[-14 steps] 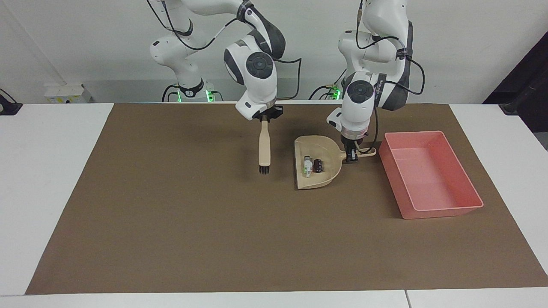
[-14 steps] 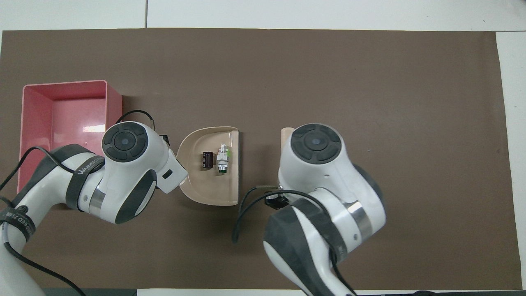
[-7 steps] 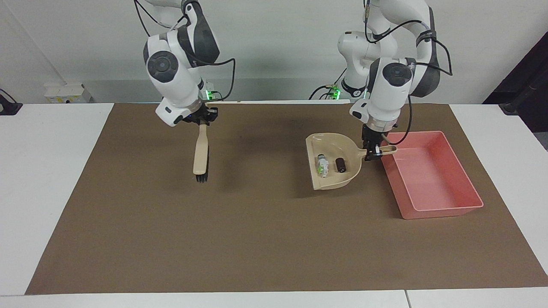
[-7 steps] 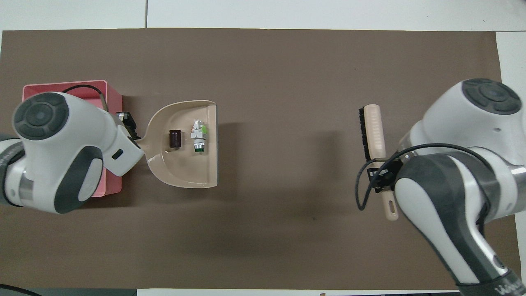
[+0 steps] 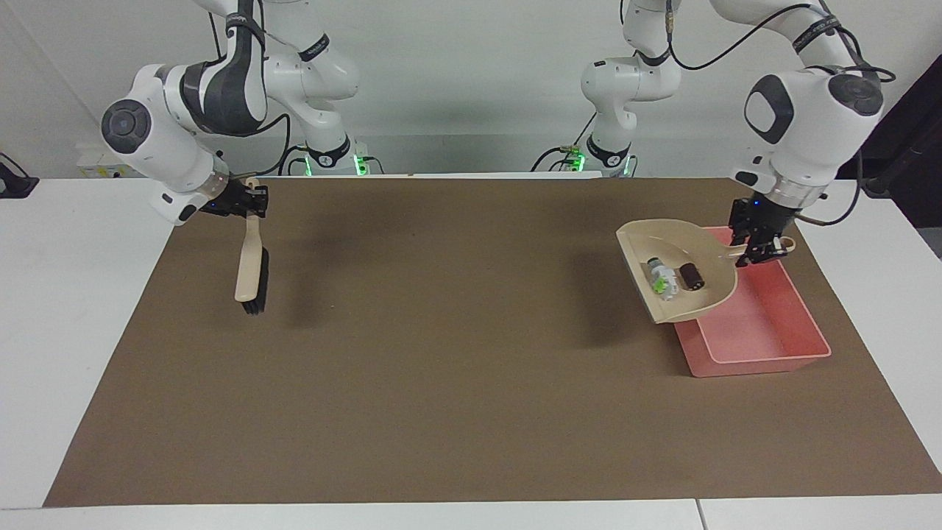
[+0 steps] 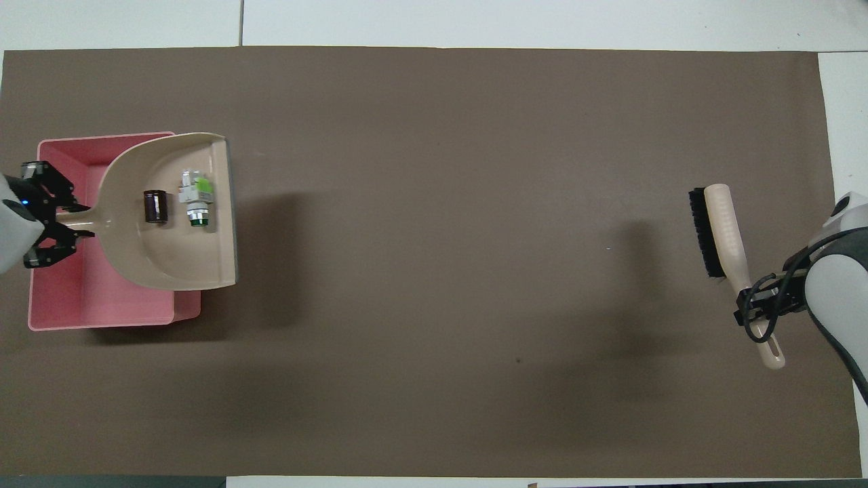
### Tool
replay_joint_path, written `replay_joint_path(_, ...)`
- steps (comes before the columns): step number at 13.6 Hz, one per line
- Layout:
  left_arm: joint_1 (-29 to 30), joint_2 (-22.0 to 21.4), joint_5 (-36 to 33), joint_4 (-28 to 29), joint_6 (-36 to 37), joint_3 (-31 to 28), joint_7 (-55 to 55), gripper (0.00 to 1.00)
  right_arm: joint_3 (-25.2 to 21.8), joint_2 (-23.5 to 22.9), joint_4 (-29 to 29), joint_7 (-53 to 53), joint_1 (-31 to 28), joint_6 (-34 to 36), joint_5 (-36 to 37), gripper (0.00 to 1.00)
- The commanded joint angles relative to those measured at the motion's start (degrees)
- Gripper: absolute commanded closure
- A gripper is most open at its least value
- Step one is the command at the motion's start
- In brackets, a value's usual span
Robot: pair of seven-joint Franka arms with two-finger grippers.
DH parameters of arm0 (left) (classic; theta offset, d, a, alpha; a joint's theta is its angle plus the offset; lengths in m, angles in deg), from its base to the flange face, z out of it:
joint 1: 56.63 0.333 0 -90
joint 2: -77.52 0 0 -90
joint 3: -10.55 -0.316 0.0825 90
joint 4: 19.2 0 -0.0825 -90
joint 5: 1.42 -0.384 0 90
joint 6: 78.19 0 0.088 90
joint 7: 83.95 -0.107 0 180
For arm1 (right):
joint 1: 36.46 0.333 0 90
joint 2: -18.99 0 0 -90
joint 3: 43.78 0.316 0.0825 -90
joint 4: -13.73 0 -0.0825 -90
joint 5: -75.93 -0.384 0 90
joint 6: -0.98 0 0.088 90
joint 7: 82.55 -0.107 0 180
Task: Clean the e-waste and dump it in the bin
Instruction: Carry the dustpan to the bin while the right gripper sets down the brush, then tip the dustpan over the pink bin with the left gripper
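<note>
The left tool (image 5: 762,246) was clamped shut on the handle of a beige dustpan (image 5: 681,246), holding it raised over the pink bin (image 5: 780,353) at the left arm's end of the brown-covered table (image 5: 441,383). In the dustpan lay the e-waste: a white-grey piece (image 5: 661,278) and, beside it, a small black cylinder (image 5: 690,274). The right tool (image 5: 246,204) was closed on the handle of a hand brush (image 5: 250,272), held above the right arm's end of the table.
</note>
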Motion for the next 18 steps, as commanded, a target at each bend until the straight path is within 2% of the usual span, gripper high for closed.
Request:
replay_joint_path(1,5.6,0.9,0.9,-3.0,1.7,0.3,-2.3,1.00,1.0,-2.0,1.5,0.2,0.0,-1.2,2.1,1.00)
replay_joint_path(3,8.3,2.5,-2.1,-4.6,0.5,-0.1,-4.5,1.00,1.0,-3.5,1.6,-0.1,0.2,-2.4,2.5,1.00)
replay_joint_path(4,9.0,3.0,-5.8,-5.3,-0.8,-0.1,-4.6,1.00,0.9,-4.0,2.2,-1.5,0.4,-2.5,3.3,1.00)
replay_joint_path(6,8.8,4.1,-12.1,-5.3,-2.5,-0.1,-4.0,1.00,1.0,-5.3,2.6,-4.2,-0.1,-3.0,3.8,1.00)
replay_joint_path(9,7.6,5.4,-22.5,-5.0,-3.5,0.0,0.0,1.00,0.9,-4.3,7.2,-4.2,-1.0,-9.1,3.9,1.00)
replay_joint_path(11,5.6,5.8,-26.8,-4.6,-3.2,0.0,1.2,1.00,0.9,-4.2,7.4,-4.3,-1.3,-9.5,4.0,1.00)
replay_joint_path(14,2.7,5.7,-32.5,-4.4,-1.1,0.0,2.2,1.00,0.9,-3.5,9.0,-4.5,-1.7,-10.6,4.6,1.00)
replay_joint_path(16,0.5,5.4,-37.2,-4.6,2.9,0.0,6.9,1.00,0.9,-3.3,10.3,-5.0,-1.7,-12.7,5.1,1.00)
replay_joint_path(18,-0.7,5.3,-38.4,-5.9,6.2,0.0,9.1,1.00,0.9,-3.2,10.3,-6.2,-1.5,-12.7,5.2,1.00)
